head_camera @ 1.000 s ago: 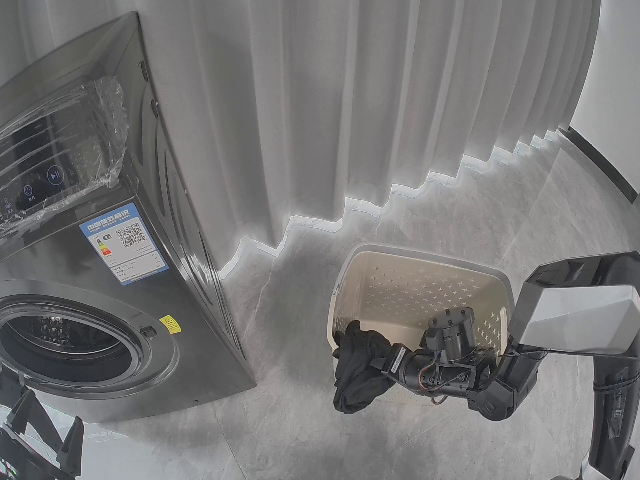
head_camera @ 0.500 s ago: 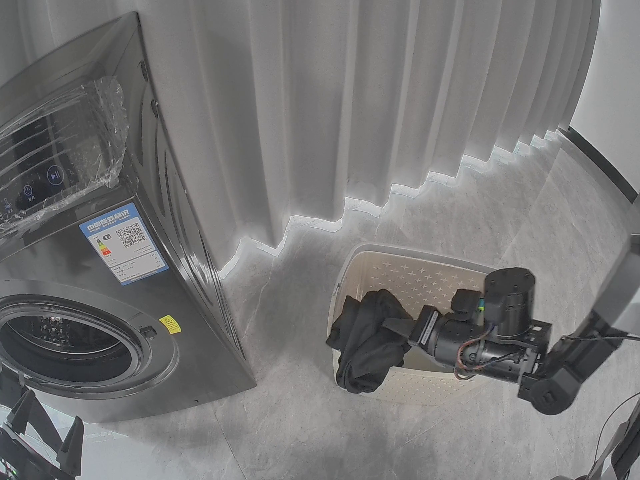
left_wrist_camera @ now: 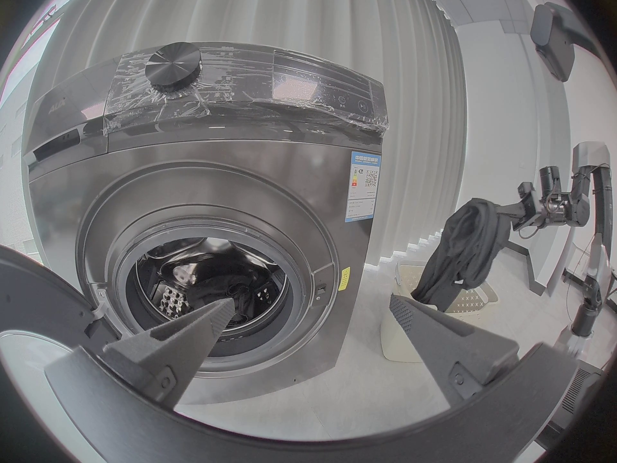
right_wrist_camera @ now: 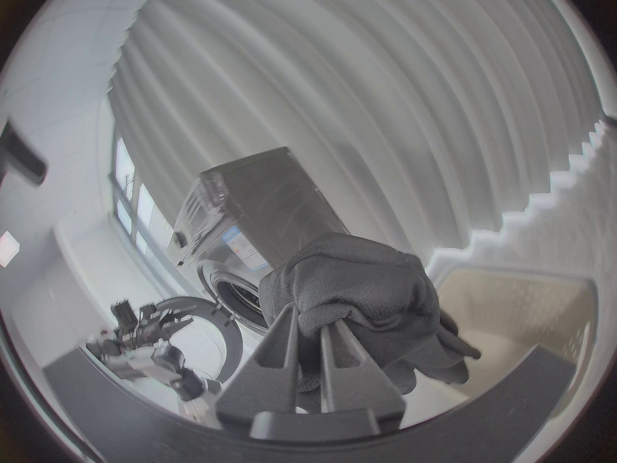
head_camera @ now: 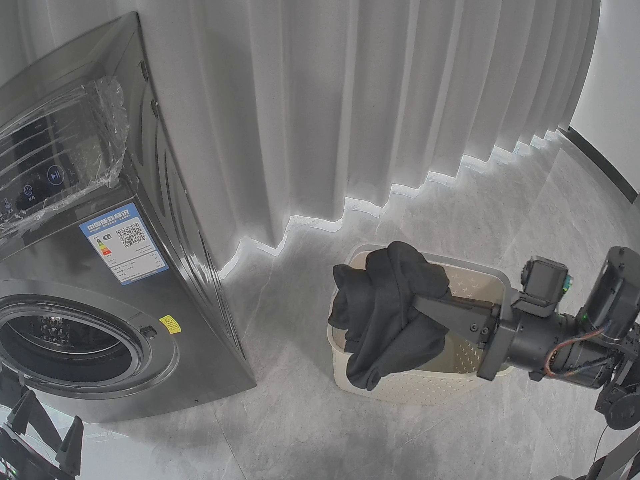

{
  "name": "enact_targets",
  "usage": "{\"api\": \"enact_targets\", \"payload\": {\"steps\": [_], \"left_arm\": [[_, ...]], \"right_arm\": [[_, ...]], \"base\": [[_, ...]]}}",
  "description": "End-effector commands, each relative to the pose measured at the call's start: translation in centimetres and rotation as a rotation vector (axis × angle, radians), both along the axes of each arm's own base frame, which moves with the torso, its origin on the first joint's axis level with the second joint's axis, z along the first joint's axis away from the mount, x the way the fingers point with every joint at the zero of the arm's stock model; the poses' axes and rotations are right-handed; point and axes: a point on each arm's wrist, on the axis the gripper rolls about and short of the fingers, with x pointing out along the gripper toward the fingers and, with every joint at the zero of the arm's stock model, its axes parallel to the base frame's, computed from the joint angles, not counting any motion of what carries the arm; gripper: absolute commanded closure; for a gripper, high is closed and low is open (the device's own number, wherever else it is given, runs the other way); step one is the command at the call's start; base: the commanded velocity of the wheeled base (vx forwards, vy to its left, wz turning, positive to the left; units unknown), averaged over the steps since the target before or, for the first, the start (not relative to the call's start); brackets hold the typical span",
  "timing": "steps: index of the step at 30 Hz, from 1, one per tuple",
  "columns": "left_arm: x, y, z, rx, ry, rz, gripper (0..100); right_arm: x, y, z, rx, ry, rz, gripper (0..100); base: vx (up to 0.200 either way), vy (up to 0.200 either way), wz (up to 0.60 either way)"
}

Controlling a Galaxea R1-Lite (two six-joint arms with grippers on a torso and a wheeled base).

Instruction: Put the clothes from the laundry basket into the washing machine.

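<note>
Dark garment [head_camera: 387,315], clamped in the closed right hand [right_wrist_camera: 310,329], hangs over the laundry basket [head_camera: 497,276]: carry it high so trailing folds clear the basket, then into the washing machine drum [head_camera: 67,351]; left hand [left_wrist_camera: 312,302] open, empty.

I stand in a home laundry corner: washing machine [head_camera: 100,248], laundry basket [head_camera: 413,388], long white curtains [head_camera: 373,88], grey tiled floor [head_camera: 287,341].
</note>
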Motion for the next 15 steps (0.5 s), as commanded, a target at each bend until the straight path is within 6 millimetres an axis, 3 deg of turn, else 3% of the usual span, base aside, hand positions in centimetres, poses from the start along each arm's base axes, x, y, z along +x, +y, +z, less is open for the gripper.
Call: {"api": "enact_targets", "payload": {"steps": [1,7,13,15], "left_arm": [[0.1,0.0,-0.5,-0.001,0.019,0.005,0],[0.1,0.0,-0.5,0.006,0.019,0.002,0],[0.1,0.0,-0.5,-0.001,0.019,-0.001,0],[0.1,0.0,-0.5,-0.002,0.019,0.001,0]], "right_arm": [[-1.5,-1.5,0.5,-0.036,-0.133,0.051,100],[-1.7,-1.6,0.5,-0.048,-0.16,0.105,100],[-1.5,-1.2,1.8,-0.031,-0.249,0.168,100],[-1.5,-1.2,2.0,-0.026,-0.257,0.187,100]], "base": [[0.0,0.0,0.0],[0.0,0.0,0.0],[0.0,0.0,0.0],[-0.2,0.0,0.0]]}}
